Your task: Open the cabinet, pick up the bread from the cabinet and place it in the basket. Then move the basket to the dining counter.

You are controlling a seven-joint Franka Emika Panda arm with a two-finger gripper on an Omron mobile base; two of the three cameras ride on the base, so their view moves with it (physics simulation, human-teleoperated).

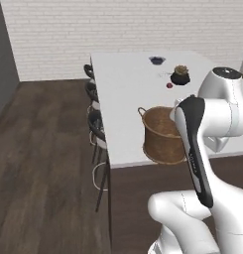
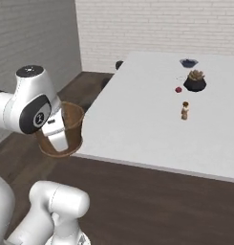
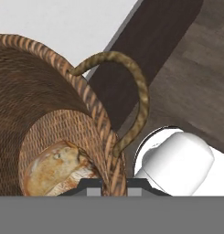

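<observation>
From here I see the gripper (image 3: 114, 186) pinched narrow on the rim of the basket (image 1: 161, 135), one finger inside the woven wall and one outside, just below a loop handle (image 3: 131, 91). The bread (image 3: 56, 168) lies inside the basket on its bottom. The basket is held up in front of the near edge of the white bench (image 1: 128, 89), by the corner, well apart from the potted plant (image 1: 180, 74) and the dark bowl (image 1: 156, 60) farther back.

Basket (image 1: 161, 136) held up in front of the near edge of the dining counter (image 1: 123, 94), bread (image 3: 56, 169) inside it, stools (image 1: 95, 121) along the counter's left side, potted plant (image 2: 195, 80) and bowl (image 2: 188, 62) toward the far edge, small figurine (image 2: 185, 110) nearer the middle
</observation>
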